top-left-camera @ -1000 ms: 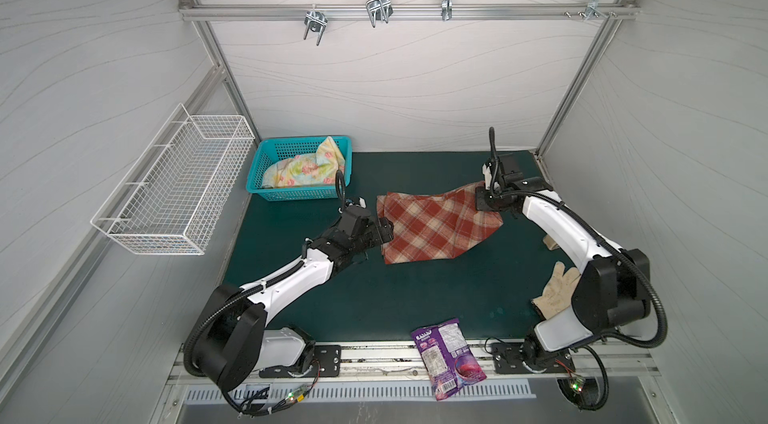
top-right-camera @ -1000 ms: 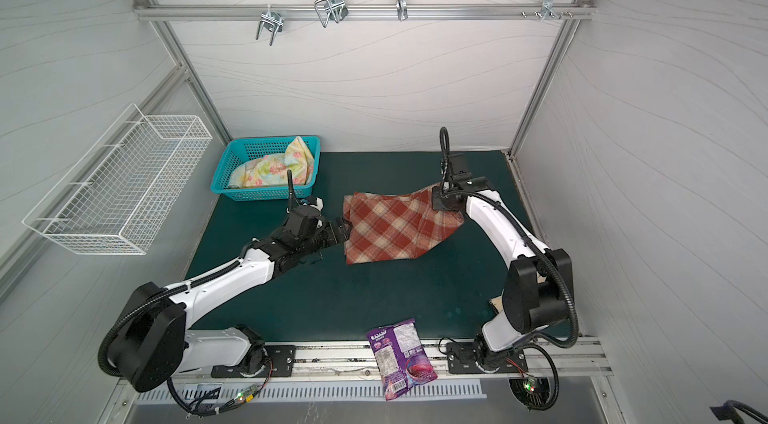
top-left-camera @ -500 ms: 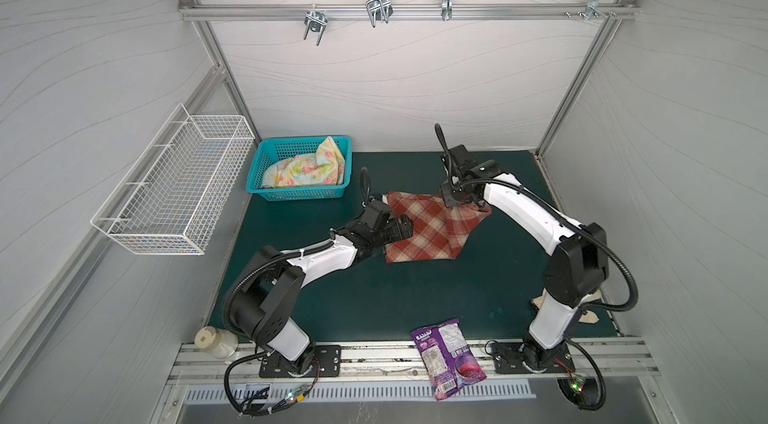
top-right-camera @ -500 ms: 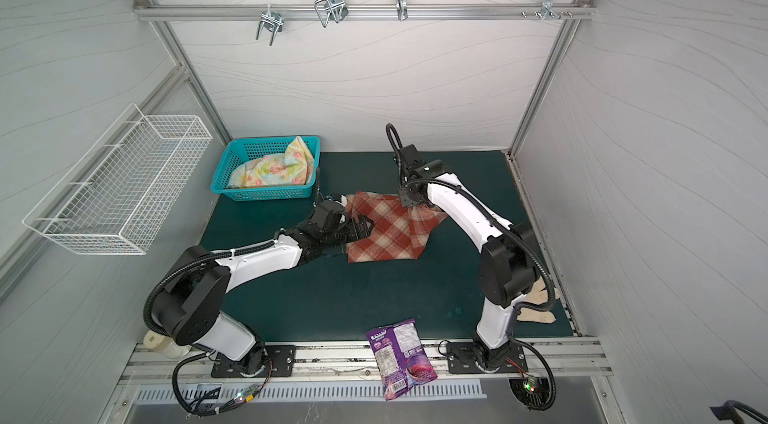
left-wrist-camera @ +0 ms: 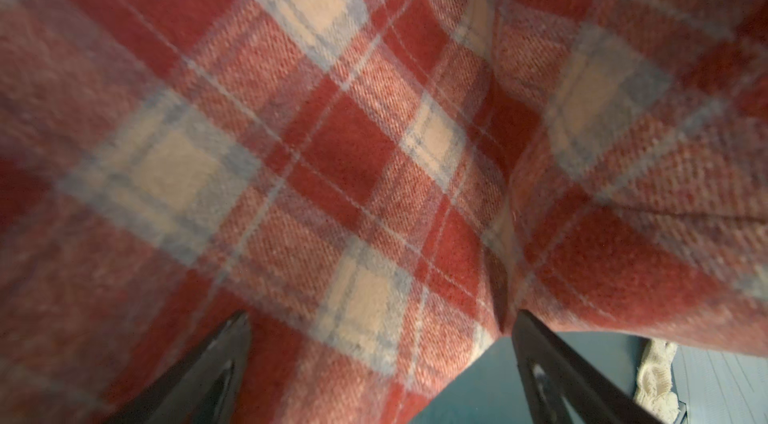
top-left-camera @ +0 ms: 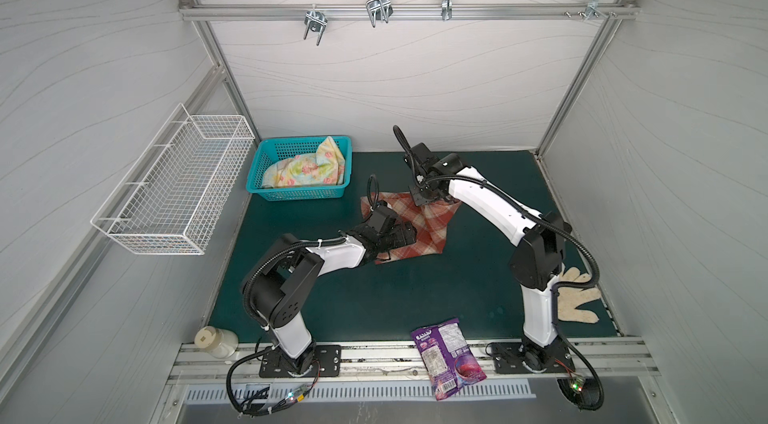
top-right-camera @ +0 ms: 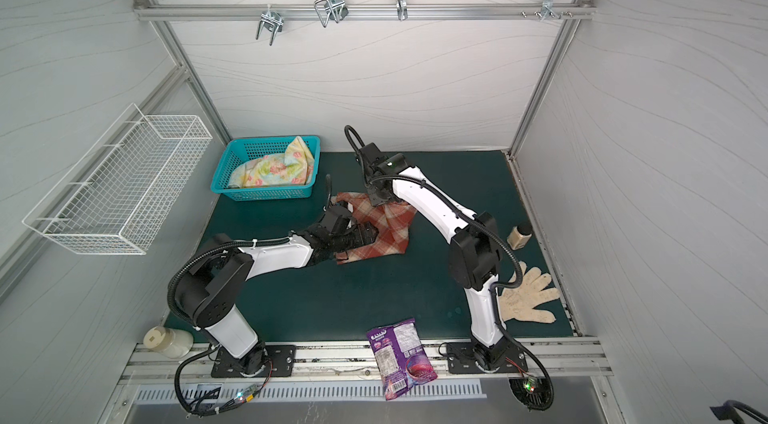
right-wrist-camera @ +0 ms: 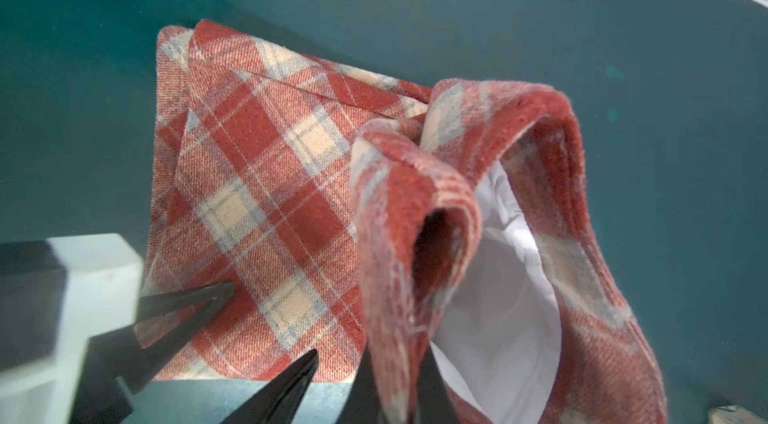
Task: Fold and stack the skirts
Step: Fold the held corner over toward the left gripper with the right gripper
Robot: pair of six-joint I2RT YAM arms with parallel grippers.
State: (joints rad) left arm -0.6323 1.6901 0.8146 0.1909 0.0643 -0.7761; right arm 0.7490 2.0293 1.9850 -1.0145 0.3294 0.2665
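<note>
Your right gripper (right-wrist-camera: 397, 393) was clamped tight on an edge of the plaid skirt (top-left-camera: 419, 226). In the right wrist view that pinched edge stood up off the rest of the cloth in a loose loop, with white lining showing inside. The rest of the skirt lay partly folded on the green mat (top-left-camera: 374, 297), about mid-table and toward the far side in both top views.

Your left gripper (top-left-camera: 405, 235) reached in from the left over the near-left part of that skirt. Its fingers (left-wrist-camera: 540, 359) were spread wide and gripped nothing. The left wrist view was almost filled by plaid cloth, with the fingertips right at its surface. I could not tell whether they pressed it down.

The floral skirt (top-left-camera: 307, 170) sat bunched in the teal basket (top-left-camera: 299, 193) at the far left of the mat, well apart from both grippers.

A cream knit glove (top-right-camera: 528, 297) lay at the near right beside your right arm's base. A purple snack bag (top-left-camera: 449, 355) straddled the near rail. A small bottle (top-right-camera: 519, 235) lay at the right edge of the mat, and a white jar (top-left-camera: 216, 341) stood at the near left corner.
</note>
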